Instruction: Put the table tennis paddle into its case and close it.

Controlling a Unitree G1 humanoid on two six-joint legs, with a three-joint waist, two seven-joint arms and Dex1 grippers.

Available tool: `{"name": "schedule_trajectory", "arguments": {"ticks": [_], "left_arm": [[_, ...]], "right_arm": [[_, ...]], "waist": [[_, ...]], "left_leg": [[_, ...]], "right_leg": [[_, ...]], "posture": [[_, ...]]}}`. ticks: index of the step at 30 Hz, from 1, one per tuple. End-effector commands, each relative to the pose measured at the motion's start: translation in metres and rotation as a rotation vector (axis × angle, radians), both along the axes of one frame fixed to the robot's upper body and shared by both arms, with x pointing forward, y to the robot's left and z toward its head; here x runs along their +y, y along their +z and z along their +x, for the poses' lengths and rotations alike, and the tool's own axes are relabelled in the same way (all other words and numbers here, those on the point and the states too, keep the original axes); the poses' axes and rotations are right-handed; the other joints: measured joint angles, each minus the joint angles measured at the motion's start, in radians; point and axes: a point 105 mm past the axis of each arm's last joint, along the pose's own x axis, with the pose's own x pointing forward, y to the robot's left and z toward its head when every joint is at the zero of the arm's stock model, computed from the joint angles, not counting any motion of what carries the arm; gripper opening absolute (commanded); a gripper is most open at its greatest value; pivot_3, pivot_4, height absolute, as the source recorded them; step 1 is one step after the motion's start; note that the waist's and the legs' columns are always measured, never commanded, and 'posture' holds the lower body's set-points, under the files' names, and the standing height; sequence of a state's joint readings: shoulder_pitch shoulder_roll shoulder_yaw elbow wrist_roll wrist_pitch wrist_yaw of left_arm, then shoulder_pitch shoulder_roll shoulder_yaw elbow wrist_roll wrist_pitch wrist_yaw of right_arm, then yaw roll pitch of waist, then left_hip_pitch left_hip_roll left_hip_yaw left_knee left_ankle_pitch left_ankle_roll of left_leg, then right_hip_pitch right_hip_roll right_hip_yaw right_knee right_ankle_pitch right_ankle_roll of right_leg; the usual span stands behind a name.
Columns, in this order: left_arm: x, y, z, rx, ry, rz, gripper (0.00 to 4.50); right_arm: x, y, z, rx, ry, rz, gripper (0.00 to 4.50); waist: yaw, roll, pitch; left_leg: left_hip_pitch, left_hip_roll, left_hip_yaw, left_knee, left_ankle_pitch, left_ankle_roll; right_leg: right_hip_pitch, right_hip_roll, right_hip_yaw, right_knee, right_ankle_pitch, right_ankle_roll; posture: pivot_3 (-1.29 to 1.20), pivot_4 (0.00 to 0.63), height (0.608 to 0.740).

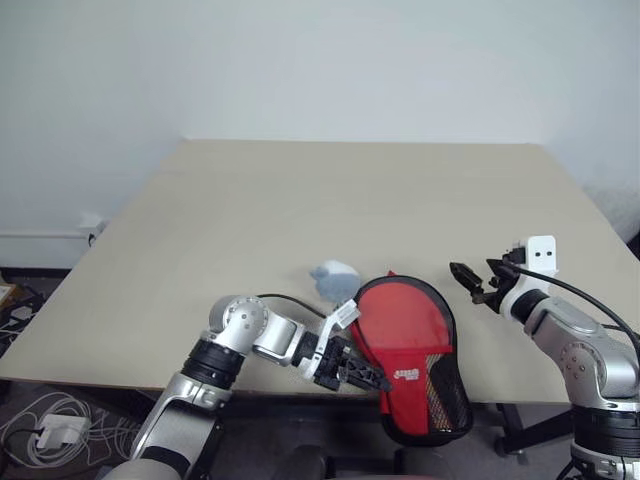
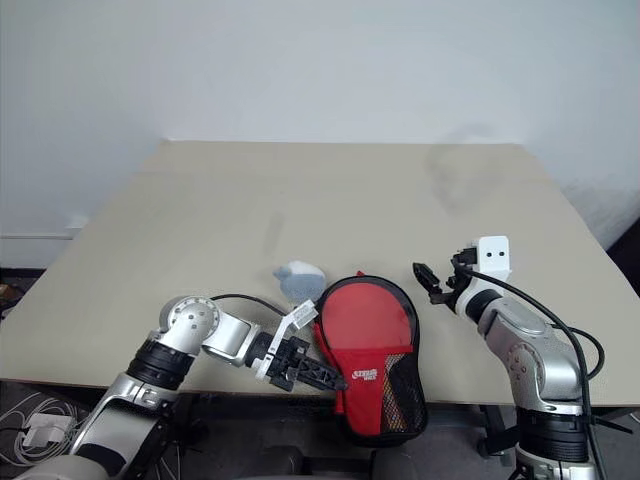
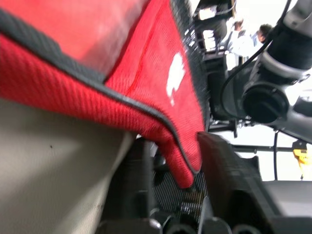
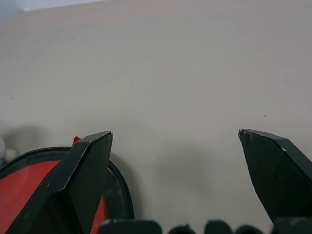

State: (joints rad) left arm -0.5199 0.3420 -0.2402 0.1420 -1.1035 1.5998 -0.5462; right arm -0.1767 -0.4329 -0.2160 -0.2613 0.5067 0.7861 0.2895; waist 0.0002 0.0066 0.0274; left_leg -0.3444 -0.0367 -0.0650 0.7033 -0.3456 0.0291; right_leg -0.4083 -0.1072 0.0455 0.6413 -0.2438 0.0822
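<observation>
The case point(image 1: 410, 345) is a red paddle-shaped pouch with a black rim, a white logo and black mesh. It lies at the table's front edge, its narrow end hanging over. My left gripper point(image 1: 376, 379) sits at the case's lower left side beside the logo. In the left wrist view its fingers point(image 3: 228, 185) stand apart, with a corner of the red case edge point(image 3: 180, 161) between them. My right gripper point(image 1: 474, 281) hovers open just right of the case, nothing between its fingers point(image 4: 92, 161). The paddle is hidden.
A small pale blue and white lump point(image 1: 335, 280) lies on the beige table point(image 1: 350, 200) just behind the case's left side. The table's front edge runs under the case. Cables and a floor adapter point(image 1: 55, 432) lie below on the left.
</observation>
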Motion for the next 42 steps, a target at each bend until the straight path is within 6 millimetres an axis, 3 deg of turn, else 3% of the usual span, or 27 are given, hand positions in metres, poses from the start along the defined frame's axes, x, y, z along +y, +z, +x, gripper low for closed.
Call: {"name": "schedule_trajectory", "arguments": {"ticks": [1, 4, 7, 11, 18, 23, 27, 32, 38, 42], "left_arm": [[0.005, 0.020, 0.011, -0.065, 0.036, -0.078, 2.37], [0.016, 0.034, 0.015, -0.163, 0.046, -0.127, 2.37], [0.035, 0.050, 0.020, -0.322, 0.044, -0.165, 2.37], [0.055, 0.070, 0.038, -0.496, 0.079, -0.194, 2.37], [0.077, 0.083, 0.100, -0.715, 0.241, -0.110, 2.37], [0.075, 0.079, 0.124, -0.818, 0.226, -0.035, 2.37], [0.068, 0.064, 0.135, -0.843, 0.187, 0.023, 2.37], [0.060, 0.047, 0.132, -0.859, 0.103, 0.032, 2.37], [0.068, 0.058, 0.141, -0.920, 0.140, 0.031, 2.37], [0.078, 0.090, 0.138, -0.976, 0.140, -0.035, 2.37]], "right_arm": [[0.002, 0.019, 0.004, -0.071, 0.016, -0.014, 4.50], [0.009, 0.022, 0.003, -0.077, 0.052, 0.015, 4.50], [0.036, 0.027, -0.009, -0.090, 0.191, 0.049, 4.50], [0.062, 0.014, -0.024, -0.051, 0.313, 0.065, 4.50], [0.085, -0.008, -0.037, 0.025, 0.402, 0.084, 4.50], [0.091, -0.016, -0.038, 0.047, 0.425, 0.075, 4.50], [0.096, -0.027, -0.038, 0.069, 0.444, 0.033, 4.50], [0.103, -0.032, -0.038, 0.073, 0.461, 0.006, 4.50], [0.106, -0.037, -0.042, 0.087, 0.479, -0.007, 4.50], [0.107, -0.042, -0.043, 0.103, 0.478, -0.003, 4.50]], "waist": [[-0.001, 0.000, 0.000], [-0.001, 0.000, 0.000], [-0.006, 0.001, 0.000], [-0.001, 0.000, 0.000], [0.002, -0.001, 0.001], [-0.001, -0.001, 0.001], [0.000, -0.002, 0.001], [-0.001, -0.002, 0.001], [-0.001, -0.002, 0.001], [-0.002, -0.003, 0.001]], "left_leg": [[0.000, 0.000, 0.000, 0.000, 0.000, 0.000], [0.000, 0.000, 0.000, 0.000, 0.000, 0.000], [0.000, 0.001, 0.000, -0.001, 0.000, 0.000], [0.000, 0.001, 0.000, -0.002, 0.000, -0.001], [0.000, 0.001, 0.000, -0.001, 0.000, 0.000], [0.000, 0.001, 0.000, -0.001, 0.000, 0.000], [0.000, 0.001, 0.000, -0.001, 0.000, 0.000], [0.000, 0.001, 0.000, 0.000, 0.000, 0.000], [0.000, 0.001, -0.001, 0.000, 0.000, 0.000], [0.000, 0.001, -0.001, 0.000, 0.000, 0.000]], "right_leg": [[0.000, 0.000, 0.000, 0.000, 0.000, 0.000], [0.000, 0.000, 0.000, 0.000, 0.000, 0.000], [-0.001, 0.001, 0.000, 0.000, 0.000, 0.000], [0.000, 0.001, 0.000, -0.001, 0.000, 0.000], [0.001, 0.001, -0.002, -0.001, 0.000, 0.000], [0.001, 0.001, -0.002, -0.001, 0.000, 0.000], [0.001, 0.001, -0.002, -0.001, 0.000, 0.000], [0.001, 0.001, -0.002, -0.001, 0.000, 0.000], [0.001, 0.001, -0.002, -0.001, 0.000, 0.000], [0.001, 0.001, -0.002, 0.000, 0.000, 0.000]], "posture": [[0.00, 0.000, 0.716], [0.00, 0.000, 0.716], [0.00, 0.000, 0.716], [0.00, 0.000, 0.716], [0.00, 0.000, 0.716], [0.00, 0.000, 0.716], [0.00, 0.000, 0.716], [0.00, 0.000, 0.716], [0.00, 0.000, 0.716], [0.00, 0.000, 0.716]]}}
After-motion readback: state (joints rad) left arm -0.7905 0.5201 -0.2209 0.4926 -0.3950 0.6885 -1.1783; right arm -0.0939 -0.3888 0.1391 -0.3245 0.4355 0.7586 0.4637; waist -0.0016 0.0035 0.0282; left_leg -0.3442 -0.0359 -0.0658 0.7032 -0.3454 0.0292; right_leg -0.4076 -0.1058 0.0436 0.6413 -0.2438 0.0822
